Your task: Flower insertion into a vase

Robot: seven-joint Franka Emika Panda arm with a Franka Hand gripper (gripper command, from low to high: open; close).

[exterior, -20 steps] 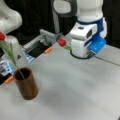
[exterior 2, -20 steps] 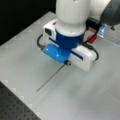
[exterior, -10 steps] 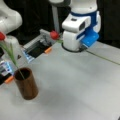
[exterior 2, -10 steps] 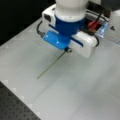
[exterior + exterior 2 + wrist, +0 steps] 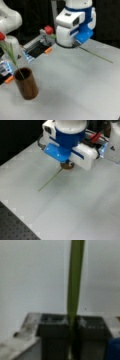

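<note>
The vase (image 5: 27, 85), a dark brown cup, stands at a front view's left and holds one flower with a red head (image 5: 1, 36) and green leaves (image 5: 10, 52). My gripper (image 5: 72, 337) is shut on a second flower's green stem (image 5: 75, 277), which runs between the two dark fingers (image 5: 53, 332). In both front views the blue and white hand (image 5: 72, 27) (image 5: 68, 145) hangs over the table's back part. The thin stem (image 5: 96, 55) (image 5: 50, 181) trails out from under it, and a red head (image 5: 49, 29) shows on the hand's other side. The vase is well to the left of the hand.
The base of my own white arm (image 5: 7, 17) stands at the left behind the vase. A dark tray with orange and blue parts (image 5: 37, 48) lies between it and my hand. A black perforated board (image 5: 15, 227) borders the grey table (image 5: 75, 207).
The hand has moved with the held flower toward the left in one front view and toward the top in the other. The vase and its flower have stayed put.
</note>
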